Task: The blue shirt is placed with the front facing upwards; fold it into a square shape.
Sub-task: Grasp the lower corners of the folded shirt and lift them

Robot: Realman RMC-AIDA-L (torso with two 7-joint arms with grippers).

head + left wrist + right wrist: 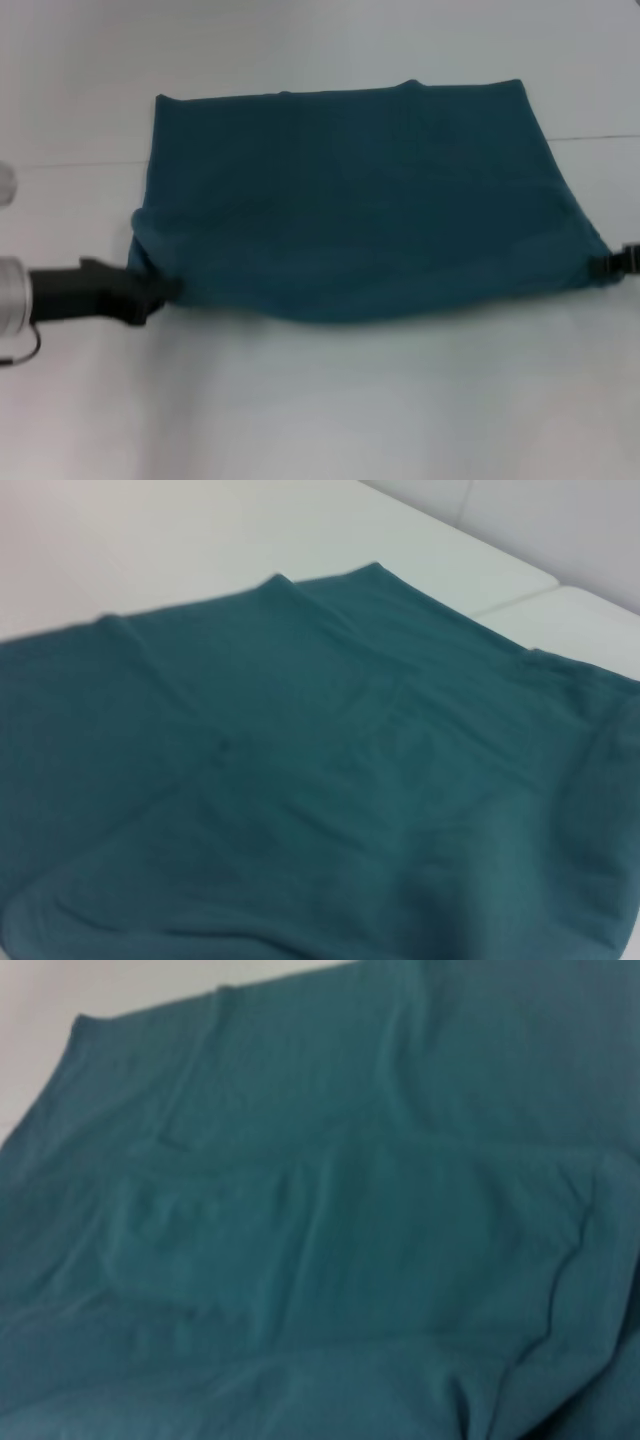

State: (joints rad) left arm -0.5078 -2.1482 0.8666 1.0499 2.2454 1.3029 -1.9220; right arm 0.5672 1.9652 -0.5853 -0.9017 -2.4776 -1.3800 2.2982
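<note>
The blue shirt (360,200) lies spread across the far half of the white bench (320,400), already doubled into a wide panel with no lettering or collar showing in any view. Its far edge runs straight and parallel to the bench's far edge, while its near edge sags in a shallow curve between two raised corners.

The left gripper (158,290) sits at the shirt's near left corner, where the cloth bunches up around the fingers; they appear to be pinching that corner, though the contact itself is partly hidden by fabric. The right gripper (612,262) is barely in view at the bench's right edge, touching the near right corner, which is drawn out to a point as if held. Its fingers are closed on the cloth.

Both wrist views show only soft, creased layers of cloth, with ridges where a sleeve or inner fold lies beneath the top layer.

The shirt looks light and limp, with no stiffness of its own: any unsupported span will droop, as the near edge does now. It is likely to cling to itself rather than slide, so layers may drag along together. The corners look like the best places to hold it, both taken at once and kept taut, so that the edge between them travels as a straight line when carried over to the far edge.
</note>
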